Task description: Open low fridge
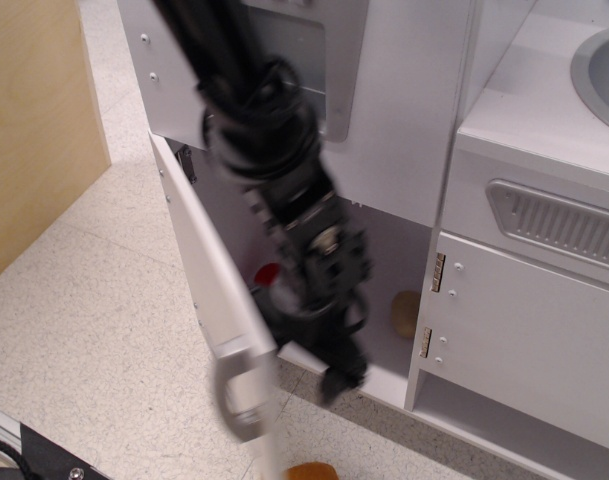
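The low fridge door stands wide open, hinged at its left side and seen almost edge-on. Its silver-grey loop handle is blurred at the door's lower free edge. My black gripper hangs low in the fridge opening, just right of the door's inner side and near the handle. Its jaws are blurred, so I cannot tell whether they are open or shut. It holds nothing that I can see. My arm runs down from the top and hides part of the fridge's inside.
Inside the fridge are a red thing and a tan thing. An orange thing lies on the floor below the door. A wooden panel stands at the left. A smaller white door with brass hinges is at the right.
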`<state>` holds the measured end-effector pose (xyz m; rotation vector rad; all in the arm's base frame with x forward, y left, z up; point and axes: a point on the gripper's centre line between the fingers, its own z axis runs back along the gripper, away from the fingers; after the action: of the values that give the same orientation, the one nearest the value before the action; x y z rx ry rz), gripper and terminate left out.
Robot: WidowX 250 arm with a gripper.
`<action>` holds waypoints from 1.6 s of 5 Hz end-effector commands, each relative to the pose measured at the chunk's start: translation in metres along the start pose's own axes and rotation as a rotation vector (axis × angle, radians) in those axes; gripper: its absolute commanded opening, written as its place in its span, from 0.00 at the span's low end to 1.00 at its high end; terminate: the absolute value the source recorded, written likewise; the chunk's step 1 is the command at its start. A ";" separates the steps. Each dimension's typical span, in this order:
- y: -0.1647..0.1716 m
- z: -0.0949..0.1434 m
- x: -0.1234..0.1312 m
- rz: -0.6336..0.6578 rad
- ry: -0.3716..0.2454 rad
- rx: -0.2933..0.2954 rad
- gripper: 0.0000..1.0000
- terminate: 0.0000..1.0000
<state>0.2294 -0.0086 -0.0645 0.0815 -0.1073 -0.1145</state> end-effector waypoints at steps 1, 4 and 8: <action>0.042 0.012 -0.034 -0.046 -0.054 0.028 1.00 0.00; 0.109 0.022 -0.060 -0.068 -0.077 0.092 1.00 0.00; 0.162 0.019 -0.030 -0.029 -0.090 0.144 1.00 0.00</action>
<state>0.2128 0.1412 -0.0454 0.2019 -0.1856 -0.1620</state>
